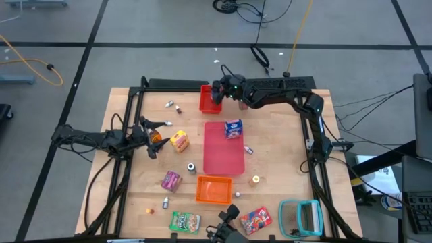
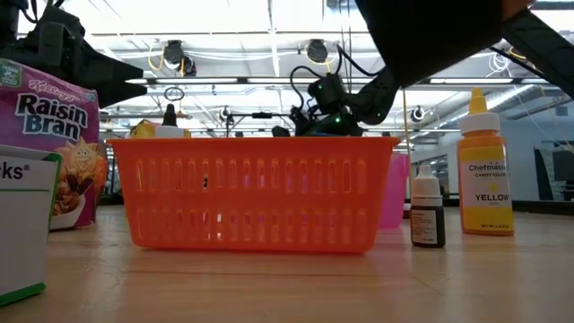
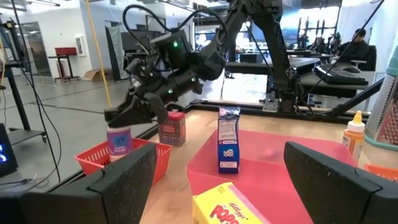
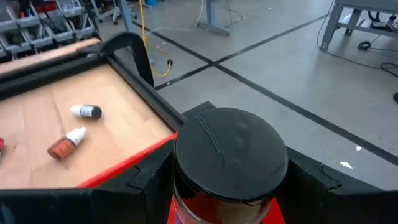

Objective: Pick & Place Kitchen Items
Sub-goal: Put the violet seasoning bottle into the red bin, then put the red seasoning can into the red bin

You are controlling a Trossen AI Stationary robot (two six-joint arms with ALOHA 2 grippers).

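Observation:
My right gripper (image 1: 217, 91) reaches over the red bin (image 1: 208, 102) at the table's far edge and is shut on a jar with a black lid (image 4: 230, 155). In the left wrist view the jar (image 3: 119, 140) hangs over the bin (image 3: 93, 163), its base about level with the rim. At the table's left my left gripper (image 1: 156, 138) stands open, touching nothing, close to a yellow carton (image 1: 179, 140). A blue carton (image 1: 233, 128) stands upright in the pink-red bin (image 1: 224, 158). My right gripper pinches the jar's upper part (image 4: 186, 186), just under the lid, between its two fingers (image 4: 146, 180), one on each side. The fingers come nearly level from the table's right, slanting a little down. The jar hangs upright, clear of the table, over the red bin.
A red jar (image 3: 172, 129) stands by the bin's corner. An orange bin (image 1: 214, 190) sits near the front, with a pink-purple carton (image 1: 171, 180), green (image 1: 184, 221) and red (image 1: 256, 219) packets, a teal-framed object (image 1: 302, 217) and small bottles (image 1: 171, 104) scattered about.

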